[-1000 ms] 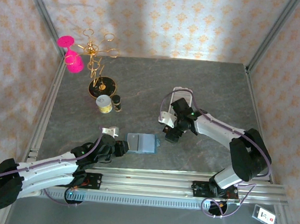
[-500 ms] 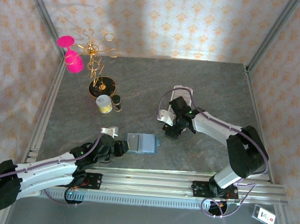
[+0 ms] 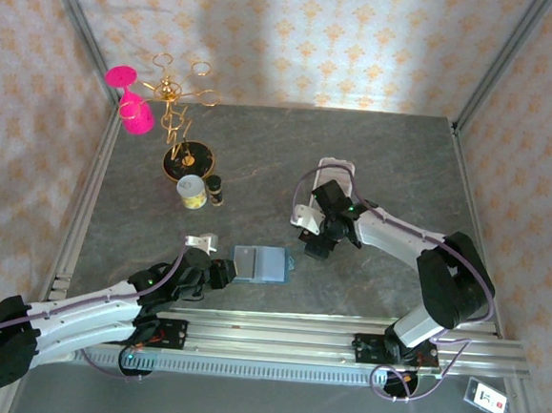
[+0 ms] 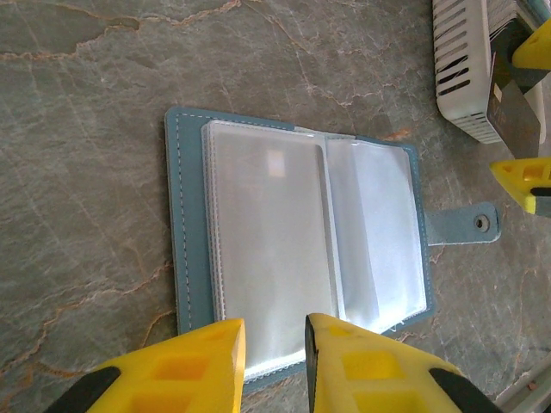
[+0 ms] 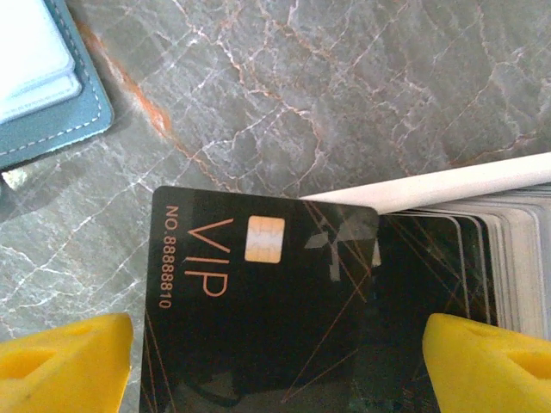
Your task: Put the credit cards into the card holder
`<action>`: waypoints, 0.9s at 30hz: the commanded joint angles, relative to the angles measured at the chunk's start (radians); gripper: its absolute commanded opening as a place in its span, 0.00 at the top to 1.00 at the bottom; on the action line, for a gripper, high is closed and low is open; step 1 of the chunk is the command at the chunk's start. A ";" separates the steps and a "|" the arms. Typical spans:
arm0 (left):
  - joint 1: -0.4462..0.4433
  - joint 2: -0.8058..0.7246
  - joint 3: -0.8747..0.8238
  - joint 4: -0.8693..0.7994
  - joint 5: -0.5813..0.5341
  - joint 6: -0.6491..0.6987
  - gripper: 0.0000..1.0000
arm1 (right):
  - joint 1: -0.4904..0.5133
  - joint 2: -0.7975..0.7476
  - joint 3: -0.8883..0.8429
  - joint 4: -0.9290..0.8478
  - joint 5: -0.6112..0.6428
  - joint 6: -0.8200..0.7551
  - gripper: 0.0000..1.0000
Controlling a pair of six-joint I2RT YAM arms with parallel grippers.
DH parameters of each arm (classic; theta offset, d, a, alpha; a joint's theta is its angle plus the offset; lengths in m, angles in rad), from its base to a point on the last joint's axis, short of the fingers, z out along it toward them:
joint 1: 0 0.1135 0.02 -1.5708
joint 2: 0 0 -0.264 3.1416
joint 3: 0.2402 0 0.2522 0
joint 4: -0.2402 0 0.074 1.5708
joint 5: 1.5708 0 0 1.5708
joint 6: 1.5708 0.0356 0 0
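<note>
Right wrist, one black VIP card (image 5: 258, 327), one teal card holder (image 5: 52, 129)

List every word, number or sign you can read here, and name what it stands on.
"VIP": on the black plastic card with a gold chip.
"NO. 88888810": along that card's left edge.
Small white label at the overhead view's bottom right corner: too small to read.

A black VIP card (image 5: 258, 292) is seen between the right tool's (image 5: 275, 353) wide-set yellow fingers (image 5: 60, 366), fronting the credit cards (image 5: 516, 258) at 3 o'clock. The card holder (image 5: 52, 95) is seen at 10 o'clock on the counter (image 5: 362, 86).
</note>
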 commanded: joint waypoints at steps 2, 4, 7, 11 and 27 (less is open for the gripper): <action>0.010 -0.012 0.022 -0.021 -0.016 -0.006 0.74 | -0.005 -0.042 -0.014 -0.031 0.021 -0.002 0.12; 0.010 -0.012 0.022 -0.020 -0.016 -0.005 0.74 | -0.005 -0.047 -0.019 -0.027 0.030 -0.001 0.12; 0.009 -0.012 0.022 -0.015 -0.018 -0.005 0.74 | -0.004 -0.041 -0.026 -0.018 0.047 0.002 0.11; 0.009 -0.012 0.028 -0.019 -0.015 -0.003 0.74 | -0.005 -0.022 -0.023 -0.023 0.049 0.002 0.12; 0.010 -0.021 0.033 -0.030 -0.020 -0.007 0.75 | 0.006 -0.009 -0.025 -0.053 -0.001 -0.024 0.21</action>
